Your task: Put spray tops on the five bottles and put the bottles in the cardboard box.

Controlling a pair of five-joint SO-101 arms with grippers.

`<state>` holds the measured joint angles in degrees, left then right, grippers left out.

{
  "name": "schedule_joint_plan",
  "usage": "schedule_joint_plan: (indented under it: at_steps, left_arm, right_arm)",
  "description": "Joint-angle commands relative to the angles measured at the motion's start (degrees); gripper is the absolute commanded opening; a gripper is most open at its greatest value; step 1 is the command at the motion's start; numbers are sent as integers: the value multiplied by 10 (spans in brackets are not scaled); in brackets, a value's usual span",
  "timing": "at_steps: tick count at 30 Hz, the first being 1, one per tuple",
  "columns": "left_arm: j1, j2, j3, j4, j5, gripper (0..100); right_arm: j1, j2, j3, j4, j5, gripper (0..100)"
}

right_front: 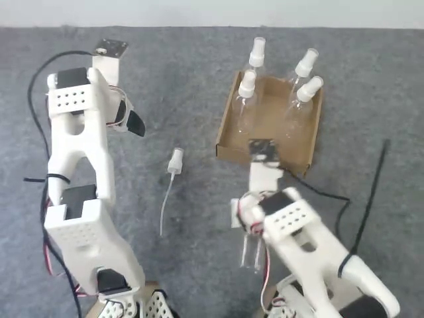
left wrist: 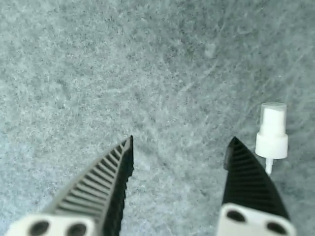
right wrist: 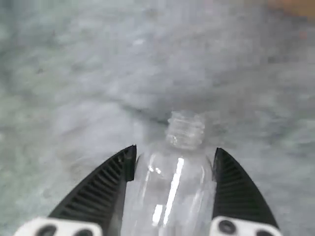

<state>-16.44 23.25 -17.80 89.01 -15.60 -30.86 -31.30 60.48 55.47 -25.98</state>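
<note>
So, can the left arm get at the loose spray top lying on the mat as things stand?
Probably yes. The left gripper, fingers open, sits over bare mat with the spray top lying just beside one finger; nothing lies between them or on it.

1. We record the table cover (right_front: 199,79) as grey cloth, felt-like, rough, matt.
2. We note the bottle (right wrist: 172,191): clear plastic, glossy, smooth.
3. The spray top (left wrist: 271,132): white smooth plastic.
4. The cardboard box (right_front: 232,152): brown, matt.
5. On the left gripper (left wrist: 179,142) and right gripper (right wrist: 174,150): black ribbed matt plastic.
</note>
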Motion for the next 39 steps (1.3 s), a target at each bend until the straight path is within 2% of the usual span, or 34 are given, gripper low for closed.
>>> schedule_joint_plan:
  at_steps: [1, 6, 14, 19, 23, 27, 32, 39]
  left_arm:
    - [2, -16, -25, 20, 3, 270]
    - [11, -17, -23, 35, 3, 269]
    - [54, -25, 41, 35, 2, 269]
    - [94, -85, 163, -48, 6, 268]
    - [124, -131, 255, -145, 55, 268]
    - [155, -117, 291, -211, 84, 268]
    - [164, -49, 274, -252, 112, 227]
    - [171, 0, 257, -243, 111, 179]
  right_arm:
    - [67, 0, -77, 66, 71, 191]
    - [115, 0, -124, 133, 163, 193]
    - [149, 1, -125, 134, 244, 195]
    - [148, 49, -126, 102, 244, 195]
    - [145, 99, -126, 69, 244, 195]
    - [145, 117, -126, 55, 246, 195]
    - [145, 116, -125, 56, 247, 195]
    - [149, 116, -124, 56, 247, 195]
